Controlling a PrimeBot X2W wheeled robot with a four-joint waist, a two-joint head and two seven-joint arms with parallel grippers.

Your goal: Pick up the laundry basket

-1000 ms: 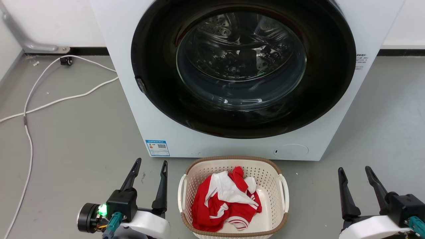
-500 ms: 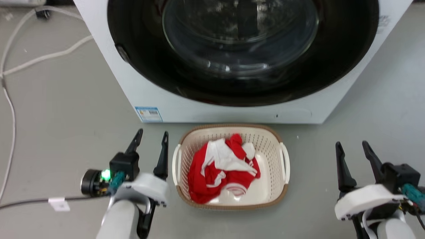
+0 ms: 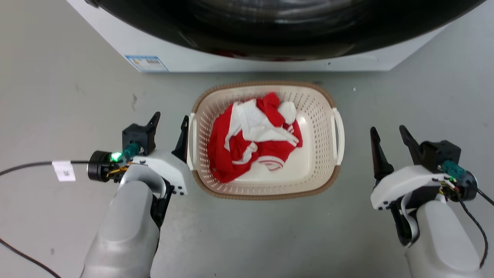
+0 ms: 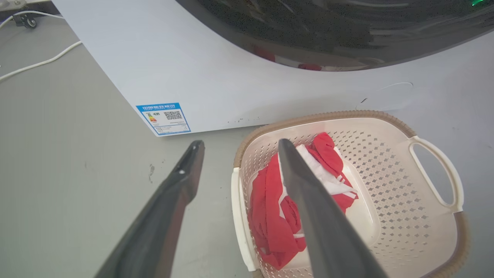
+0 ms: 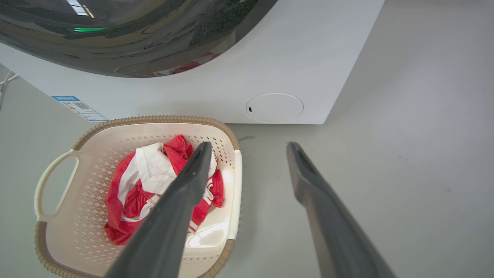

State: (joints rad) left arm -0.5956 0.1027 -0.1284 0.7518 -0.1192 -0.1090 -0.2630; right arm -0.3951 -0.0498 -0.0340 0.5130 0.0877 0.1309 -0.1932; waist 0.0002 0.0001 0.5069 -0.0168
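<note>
Our left gripper points forward, jaws spread, the laundry basket just to its right; our right gripper, likewise spread, has it leftward, apart.

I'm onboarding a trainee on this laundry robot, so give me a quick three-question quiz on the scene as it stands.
1. True or false: the right gripper is shut on a handle of the laundry basket.
2. What lies in the basket? A) red and white clothing B) blue towels C) nothing
3. Fill in: the ___ gripper stands closer to the basket.
Key: 1 false, both grippers are open; 2 A; 3 left, the left gripper sits right beside it.
</note>
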